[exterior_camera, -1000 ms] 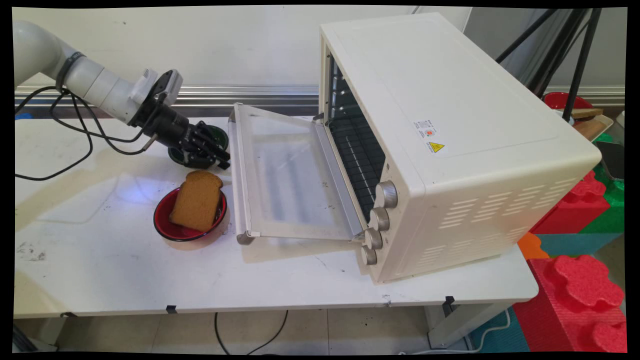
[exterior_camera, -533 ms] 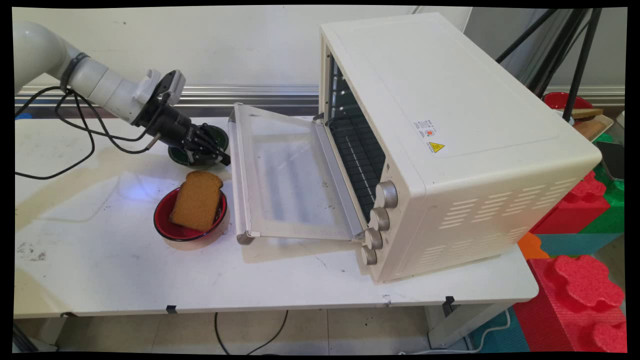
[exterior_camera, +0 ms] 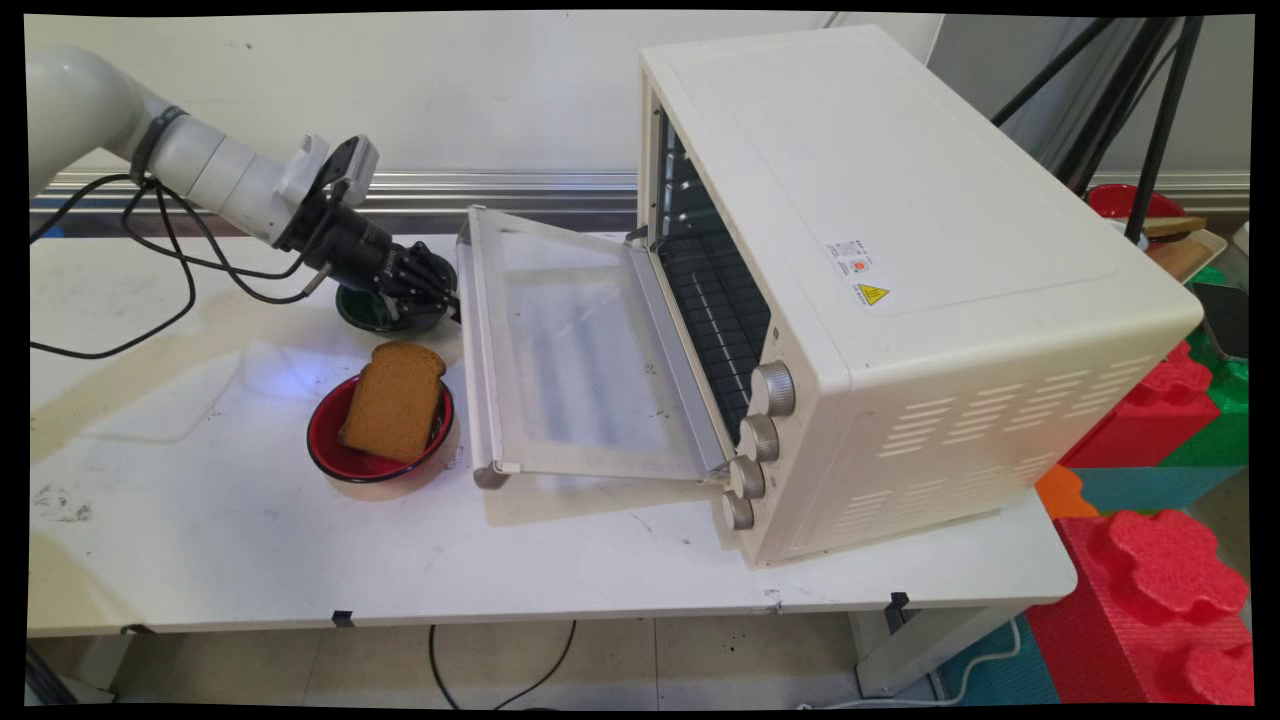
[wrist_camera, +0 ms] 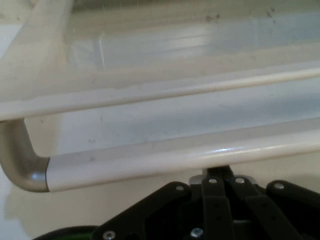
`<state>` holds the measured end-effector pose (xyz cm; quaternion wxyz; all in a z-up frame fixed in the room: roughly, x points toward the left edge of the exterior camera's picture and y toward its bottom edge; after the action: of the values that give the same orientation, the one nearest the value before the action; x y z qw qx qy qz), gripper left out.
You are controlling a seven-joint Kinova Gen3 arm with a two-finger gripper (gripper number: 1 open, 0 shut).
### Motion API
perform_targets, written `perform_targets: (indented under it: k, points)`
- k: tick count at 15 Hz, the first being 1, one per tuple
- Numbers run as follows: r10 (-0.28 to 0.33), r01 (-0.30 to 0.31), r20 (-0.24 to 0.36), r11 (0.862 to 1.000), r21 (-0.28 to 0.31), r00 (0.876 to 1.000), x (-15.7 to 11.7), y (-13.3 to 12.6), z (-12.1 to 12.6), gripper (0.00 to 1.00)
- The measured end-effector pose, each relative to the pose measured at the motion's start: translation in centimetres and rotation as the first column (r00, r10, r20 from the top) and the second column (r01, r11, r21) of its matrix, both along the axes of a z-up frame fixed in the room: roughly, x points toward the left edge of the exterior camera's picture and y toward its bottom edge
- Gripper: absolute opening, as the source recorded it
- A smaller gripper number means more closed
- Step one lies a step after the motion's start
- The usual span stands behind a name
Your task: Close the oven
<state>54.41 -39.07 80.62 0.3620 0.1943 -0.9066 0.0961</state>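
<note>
- Main view: the toaster oven [exterior_camera: 900, 250] stands on the right half of the worktop [exterior_camera: 250, 560]. Its door [exterior_camera: 580, 370] is dropped open toward the left and lies a little above level.
- Main view: the arm comes in low from the upper left, with black cables [exterior_camera: 150, 260] looping beneath it. The pincer [exterior_camera: 445, 303] is near the middle of the door's handle rail [exterior_camera: 478, 400], touching it or just short of it; this angle does not settle which.
- Main view: a green bowl [exterior_camera: 360, 310] lies directly under the pincer and is partly hidden by it. Nearer the camera, a red bowl [exterior_camera: 345, 462] holds a leaning slice of brown bread [exterior_camera: 395, 400], just beside the door's front corner.
- Main view: four knobs [exterior_camera: 772, 388] run down the oven's front right side, well apart from the arm.
- Hand view: the handle rail [wrist_camera: 175, 160] crosses the picture just above the pincer [wrist_camera: 217, 175], which looks clenched with nothing held and has its tip at the rail's underside.
- Hand view: the rail's grey bracket [wrist_camera: 20, 165] curves down at the left and the door glass [wrist_camera: 200, 120] is behind the rail. A sliver of the green bowl [wrist_camera: 70, 234] shows at the bottom.
- Judgement: the rail looks smooth and rounded, so contact off its centreline could slip. Contact this near the middle of the rail would be unlikely to twist the door on its hinge. The red bowl is close enough to the door's corner to be worth minding.
</note>
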Motion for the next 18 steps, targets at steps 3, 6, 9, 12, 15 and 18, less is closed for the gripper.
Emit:
perform_targets:
  k: [3, 6, 9, 12, 15, 18]
  points:
    - [0.000, 0.000, -0.021, 1.000, -0.005, 1.000, 0.0, 0.1, -0.1, 0.00]
    - [-0.002, 0.001, -0.055, 1.000, -0.017, 0.998, 0.1, 0.5, 0.0, 0.00]
    - [-0.011, 0.007, -0.101, 0.999, -0.038, 0.995, 0.0, 1.0, 0.5, 0.00]
    - [-0.019, 0.010, -0.139, 0.998, -0.060, 0.990, -0.2, 1.3, 1.2, 0.00]
    - [-0.022, 0.004, -0.193, 0.996, -0.090, 0.981, -0.4, 1.4, 2.4, 0.00]
    - [-0.018, -0.013, -0.253, 0.992, -0.122, 0.967, -0.9, 1.0, 4.0, 0.00]
